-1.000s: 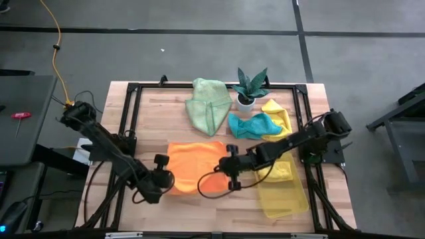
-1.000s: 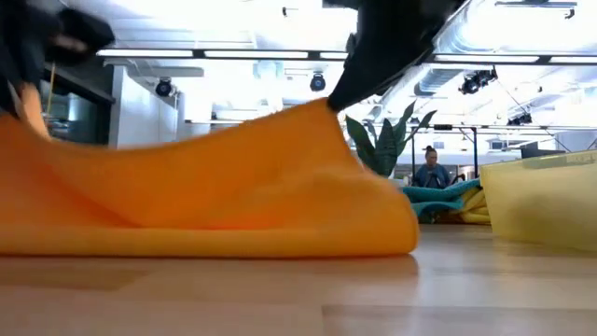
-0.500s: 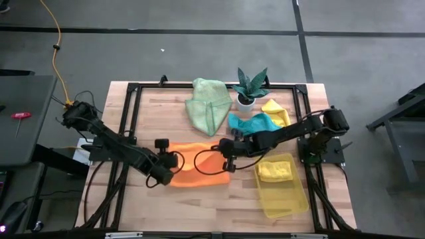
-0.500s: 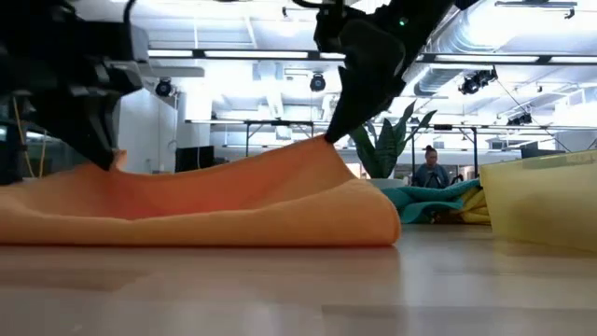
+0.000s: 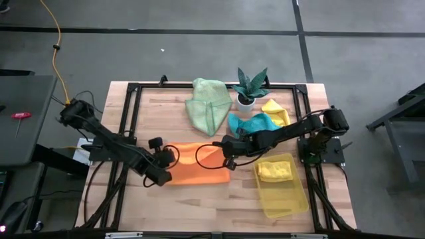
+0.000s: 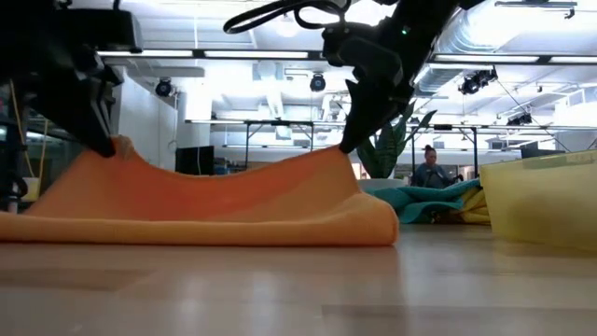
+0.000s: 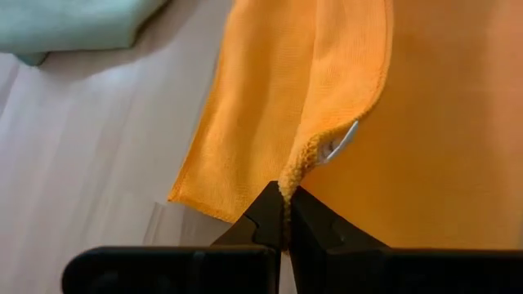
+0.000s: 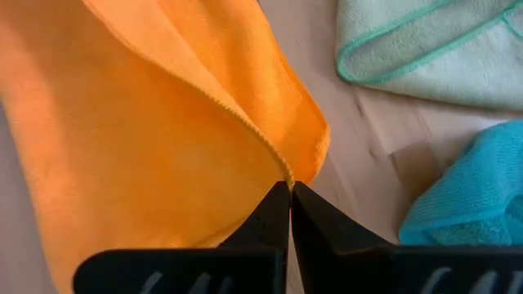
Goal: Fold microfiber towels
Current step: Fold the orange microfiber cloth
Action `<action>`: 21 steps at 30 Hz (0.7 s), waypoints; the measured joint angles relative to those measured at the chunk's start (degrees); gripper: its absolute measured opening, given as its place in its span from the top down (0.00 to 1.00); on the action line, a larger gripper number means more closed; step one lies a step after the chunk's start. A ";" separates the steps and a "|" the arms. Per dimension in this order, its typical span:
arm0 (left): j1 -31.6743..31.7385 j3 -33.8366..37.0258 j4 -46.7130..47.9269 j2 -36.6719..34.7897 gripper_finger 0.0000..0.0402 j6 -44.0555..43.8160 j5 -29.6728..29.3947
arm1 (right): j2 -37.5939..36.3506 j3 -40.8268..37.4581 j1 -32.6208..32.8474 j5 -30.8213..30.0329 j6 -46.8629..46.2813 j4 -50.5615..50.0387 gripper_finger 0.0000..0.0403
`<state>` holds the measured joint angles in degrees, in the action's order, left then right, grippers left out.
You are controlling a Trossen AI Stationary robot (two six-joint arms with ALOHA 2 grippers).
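The folded towel [image 5: 196,166] lies on the table [image 5: 149,106] between the two grippers, its far corners pinched in their jaws: left gripper [image 5: 161,154] at one corner, right gripper [image 5: 224,147] at the other. Beyond the right jaws lie two more towels [image 5: 207,103] [image 5: 254,124]; beside them sits a tray [image 5: 282,192] holding another towel [image 5: 275,170].

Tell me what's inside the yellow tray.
A folded yellow towel lies in the far half of the yellow tray; the near half looks bare. Anything beneath the towel is hidden.
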<state>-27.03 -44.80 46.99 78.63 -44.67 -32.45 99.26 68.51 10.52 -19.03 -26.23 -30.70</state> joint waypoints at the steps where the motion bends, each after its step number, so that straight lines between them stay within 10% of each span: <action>1: -0.38 0.00 0.42 -0.42 1.00 -1.23 -0.54 | 0.01 0.01 0.00 -0.02 -0.74 0.00 1.00; 21: -1.29 -0.02 5.98 -1.29 1.00 -15.09 -5.22 | 4.07 -0.02 0.00 0.09 -4.87 -0.24 1.00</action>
<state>-28.32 -44.82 52.96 77.34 -59.75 -37.67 103.33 68.49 10.52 -18.94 -31.10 -30.94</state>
